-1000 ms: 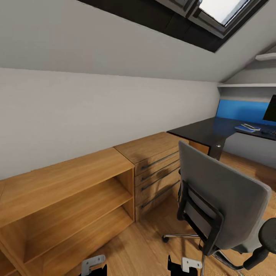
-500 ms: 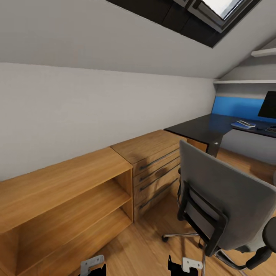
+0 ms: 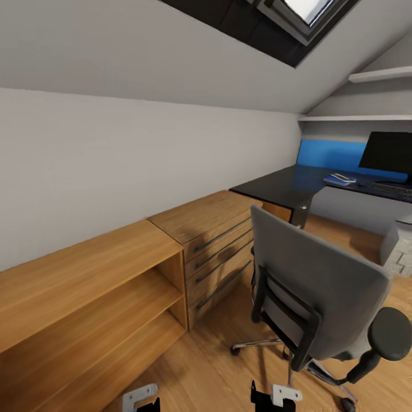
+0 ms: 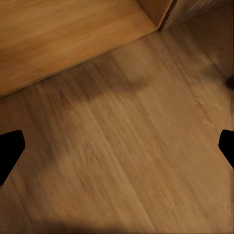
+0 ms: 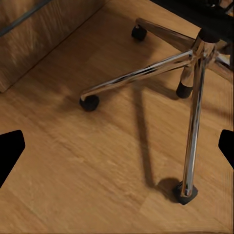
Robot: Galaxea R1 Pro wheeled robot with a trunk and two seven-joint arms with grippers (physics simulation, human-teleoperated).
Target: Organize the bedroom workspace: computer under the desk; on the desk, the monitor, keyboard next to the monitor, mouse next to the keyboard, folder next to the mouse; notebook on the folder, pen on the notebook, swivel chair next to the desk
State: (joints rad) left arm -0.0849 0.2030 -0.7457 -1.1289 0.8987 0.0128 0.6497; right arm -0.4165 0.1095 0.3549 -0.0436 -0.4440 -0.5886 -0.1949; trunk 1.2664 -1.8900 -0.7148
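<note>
Swivel chair (image 3: 320,292): grey back toward camera, lower right of frame; chrome star base (image 5: 161,68) on wood floor.
Bench (image 3: 286,186): glossy black top, right of centre.
Monitor (image 3: 390,152): upright on bench, right edge.
Folder (image 3: 339,181): blue, flat on bench, left of monitor.

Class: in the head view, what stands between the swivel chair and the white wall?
In the head view, a wooden drawer chest stands between the swivel chair and the wall, beside an open wooden shelf unit.
</note>
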